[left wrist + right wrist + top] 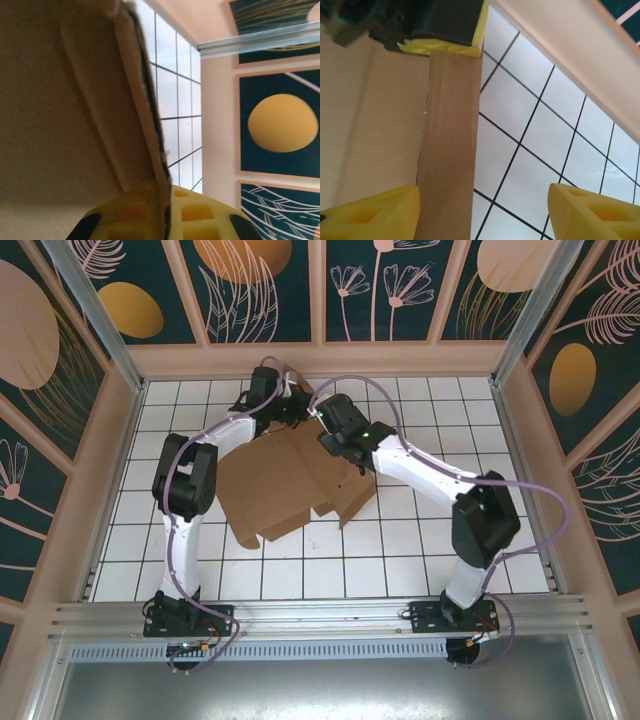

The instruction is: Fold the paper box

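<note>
We are looking at a purpose-built robot test cell, a laboratory rig rather than a home or shop. Beneath both grippers lies a white tabletop (420,540) ruled with a black square grid. The left arm (185,480) and right arm (430,472), both white, are bolted to an aluminium rail (320,612) behind them. Beyond the left gripper (288,402) and right gripper (322,420), and out to either side, pale walls (320,358) box the table in. Above these stand dark teal panels (265,290) painted with orange discs and line-drawn flowers. Aluminium posts (95,305) rise at the far corners. Lilac cables (352,379) run along each arm.
</note>
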`<state>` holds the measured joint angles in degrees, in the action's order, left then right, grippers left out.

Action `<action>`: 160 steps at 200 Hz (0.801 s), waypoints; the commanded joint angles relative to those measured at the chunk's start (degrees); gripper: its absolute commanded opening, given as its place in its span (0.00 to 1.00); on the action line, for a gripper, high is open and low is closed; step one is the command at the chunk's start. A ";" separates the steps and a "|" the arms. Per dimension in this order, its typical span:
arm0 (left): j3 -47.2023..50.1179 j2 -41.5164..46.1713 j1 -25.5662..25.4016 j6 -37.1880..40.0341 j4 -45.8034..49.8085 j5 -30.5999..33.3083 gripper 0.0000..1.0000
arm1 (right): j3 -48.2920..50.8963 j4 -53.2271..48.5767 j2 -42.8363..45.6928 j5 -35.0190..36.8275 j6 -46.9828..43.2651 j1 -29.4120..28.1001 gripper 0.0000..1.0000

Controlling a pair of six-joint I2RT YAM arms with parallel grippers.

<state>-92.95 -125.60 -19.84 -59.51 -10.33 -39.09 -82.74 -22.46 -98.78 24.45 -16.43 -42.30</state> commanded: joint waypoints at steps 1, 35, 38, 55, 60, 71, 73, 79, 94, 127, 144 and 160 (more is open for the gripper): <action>4.99 3.94 1.55 -6.50 -15.89 1.34 0.00 | -0.29 1.87 6.83 -8.50 5.64 0.54 0.65; 14.53 7.26 2.46 -13.49 -29.72 7.38 0.00 | 1.01 0.57 7.53 -16.68 10.38 -2.59 0.43; 15.27 7.47 2.50 -13.67 -30.49 8.04 0.00 | 1.34 0.57 7.41 -17.04 10.63 -3.18 0.41; 18.22 7.92 2.48 -14.97 -33.20 10.34 0.00 | 2.93 0.79 5.61 -18.55 11.90 -6.23 0.30; 18.97 7.94 2.49 -15.46 -34.20 10.53 0.00 | 3.45 1.05 4.86 -18.45 12.29 -7.02 0.26; 20.64 7.92 2.51 -16.31 -35.75 11.24 0.00 | 5.16 2.15 3.29 -18.79 13.17 -8.51 0.21; 20.90 7.98 2.47 -16.38 -35.86 11.41 0.00 | 5.56 2.40 3.02 -18.81 13.42 -8.67 0.20; 21.91 8.43 2.47 -16.37 -36.13 12.21 0.00 | 6.47 3.23 2.33 -18.76 14.10 -9.26 0.19; 24.81 10.08 2.50 -15.57 -36.52 14.93 0.00 | 9.25 5.99 1.34 -19.37 16.00 -9.90 0.16; 30.98 14.90 2.48 -14.13 -36.15 21.24 0.00 | 14.37 10.35 0.83 -16.99 18.40 -9.20 0.20; 34.30 17.73 2.45 -13.73 -36.00 24.67 0.00 | 15.31 10.90 2.63 -12.68 18.98 -7.98 0.20; 36.82 19.84 2.44 -13.97 -35.98 27.74 0.00 | 17.67 13.67 7.65 -13.80 20.55 -5.14 0.20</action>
<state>-59.53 -109.58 -17.26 -74.85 -43.57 -18.63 -67.44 -14.76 -97.84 8.08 0.69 -50.85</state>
